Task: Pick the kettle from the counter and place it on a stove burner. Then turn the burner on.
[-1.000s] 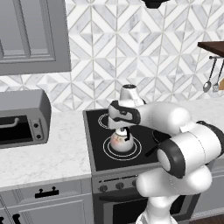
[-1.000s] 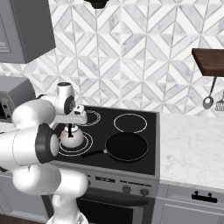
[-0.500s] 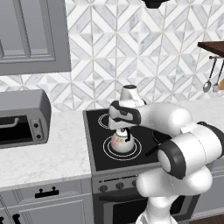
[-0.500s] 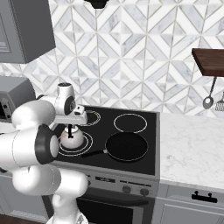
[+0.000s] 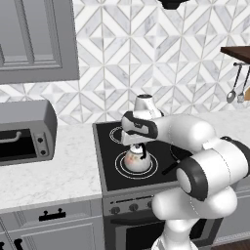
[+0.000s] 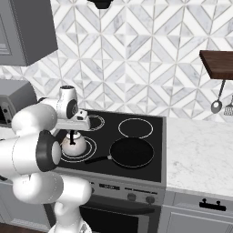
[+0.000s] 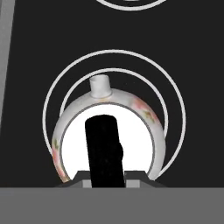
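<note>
- Oven front (image 5: 141,222) nearest, under the cooktop; knob row (image 6: 132,196) along its top edge; grey cabinet fronts (image 5: 53,229) to the L.
- Bench (image 5: 49,171): white marble slab L of the cooktop, a second stretch to the R (image 6: 200,154).
- Toaster oven (image 5: 24,132), grey, sits on the L bench, well apart from the kettle.
- Cooktop (image 6: 150,168): glossy black glass w/ white ring marks.
- Kettle (image 5: 136,158) stands upright on the front-L burner (image 5: 120,168), the widest double ring. In hand view the body (image 7: 144,113) sits inside the rings (image 7: 175,100), a bit off-centre toward the cam, spout pointing away.
- Gripper (image 7: 105,153) straight above the kettle, pointing down; jaws closed on the dark handle over the lid. Same grip seen from the R base view (image 6: 73,133), arm reaching in from the side.
- Kettle base looks to be on the glass, but contact vs. a slight hover can't be told.
- Pan (image 6: 129,152), flat black, on the front-R burner just beside the kettle, not touching; its handle points toward the kettle's burner.
- Rear burners: smaller double ring (image 6: 93,122) behind the kettle, single ring (image 6: 135,128) behind the pan.
- Back wall: grey-white diamond tiles (image 6: 136,68).
- Upper cabinet (image 5: 34,39) high L; wooden shelf (image 6: 218,63) high R w/ utensils (image 6: 218,102) hanging under it.
</note>
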